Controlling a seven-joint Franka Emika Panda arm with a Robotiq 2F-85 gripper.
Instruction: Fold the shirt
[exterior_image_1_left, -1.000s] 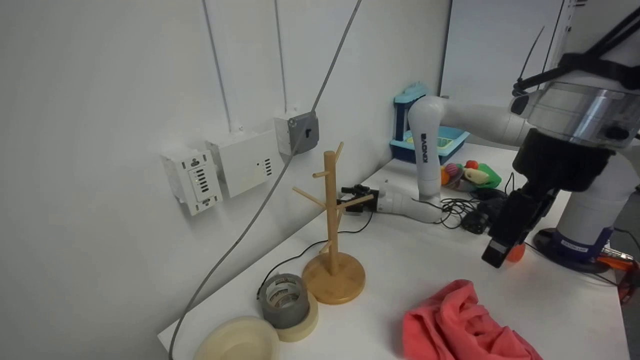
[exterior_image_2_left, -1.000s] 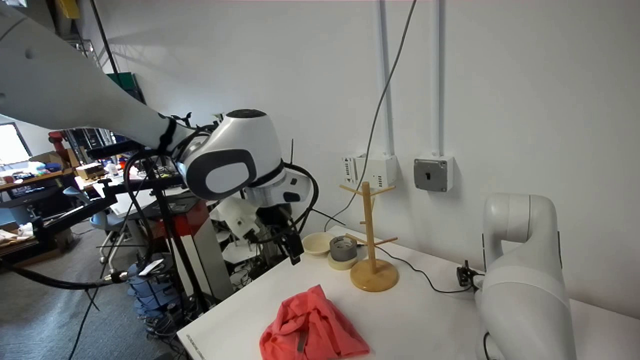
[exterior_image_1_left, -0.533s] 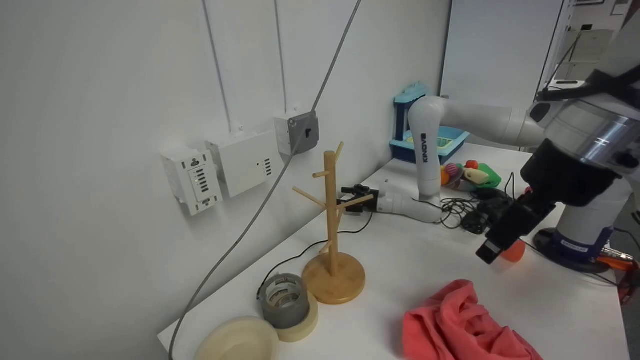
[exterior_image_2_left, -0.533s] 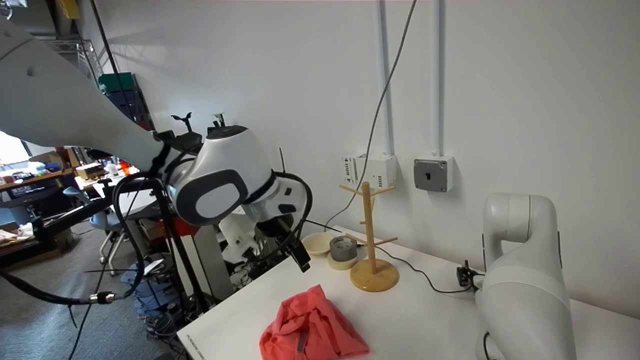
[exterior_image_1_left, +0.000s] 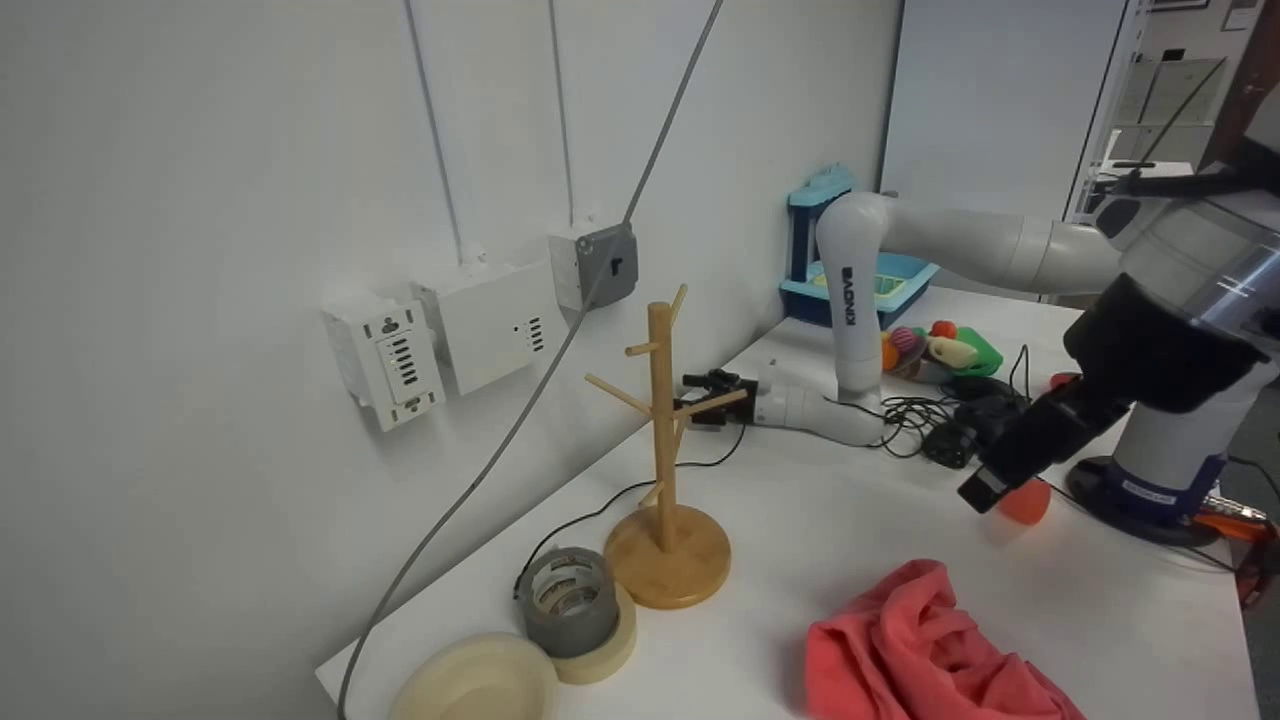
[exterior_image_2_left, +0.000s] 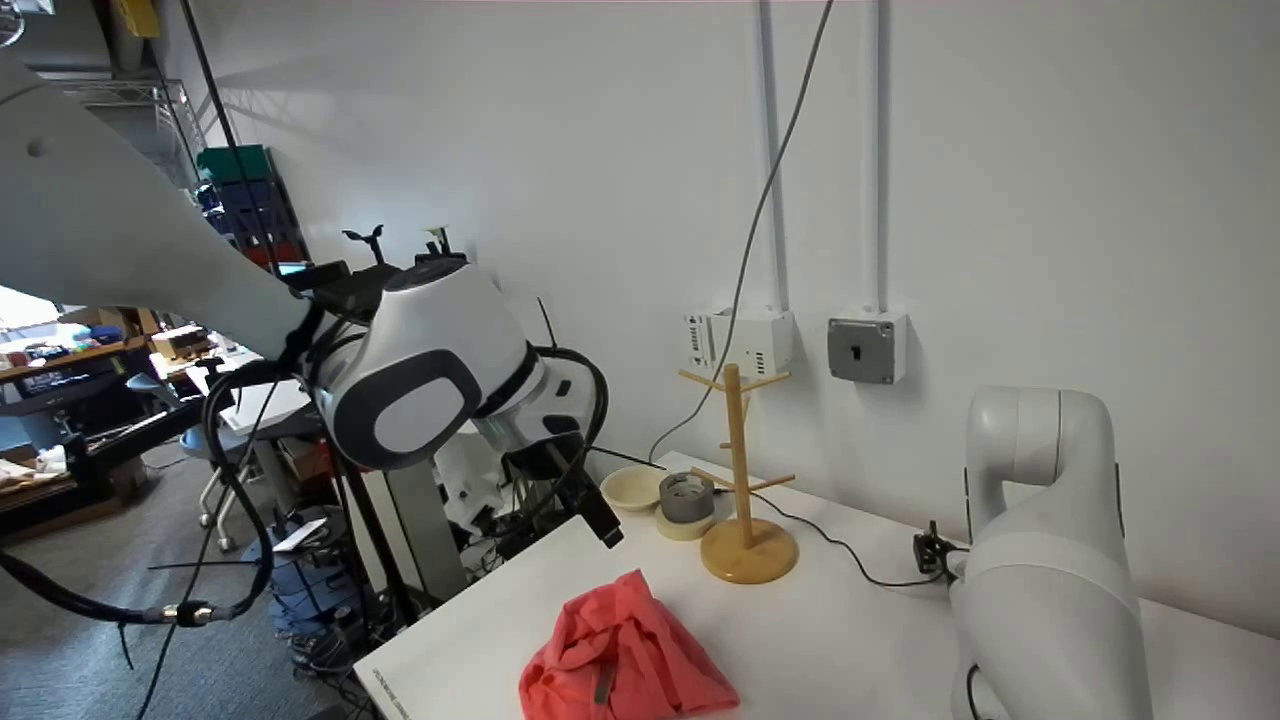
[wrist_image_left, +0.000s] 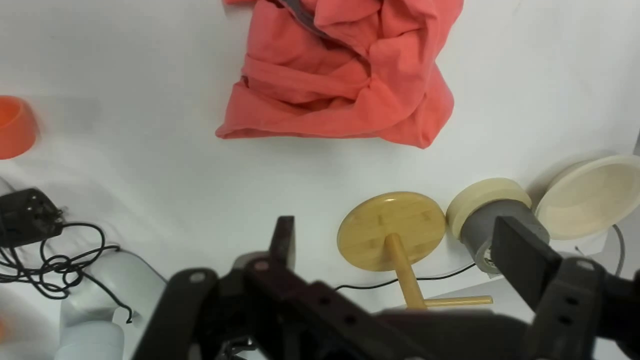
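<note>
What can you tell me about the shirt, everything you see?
The shirt is coral-red and looks like soft fabric, with a dark strip on it. It lies bunched and wrinkled, not folded, on the white table, the only thing seen touching it. The open gripper is clear of it. Every view cuts part of it off.

Wooden stand (wrist_image_left: 398, 252): upper part hidden behind the gripper (wrist_image_left: 395, 228) in the wrist view; gripper's nearest parts blurred. Gray tape roll (wrist_image_left: 477, 230), just beside the stand: partly covered by a finger (wrist_image_left: 525, 262). Shirt (exterior_image_2_left: 640, 650), near the stand: cut off in all three views. Cream bowl (exterior_image_1_left: 480, 690), near the stand: cut off in an exterior view. Orange cup (wrist_image_left: 15, 127), well apart from the stand: cut off in the wrist view. Lettering (exterior_image_2_left: 390, 695), well apart from the stand: illegible.
</note>
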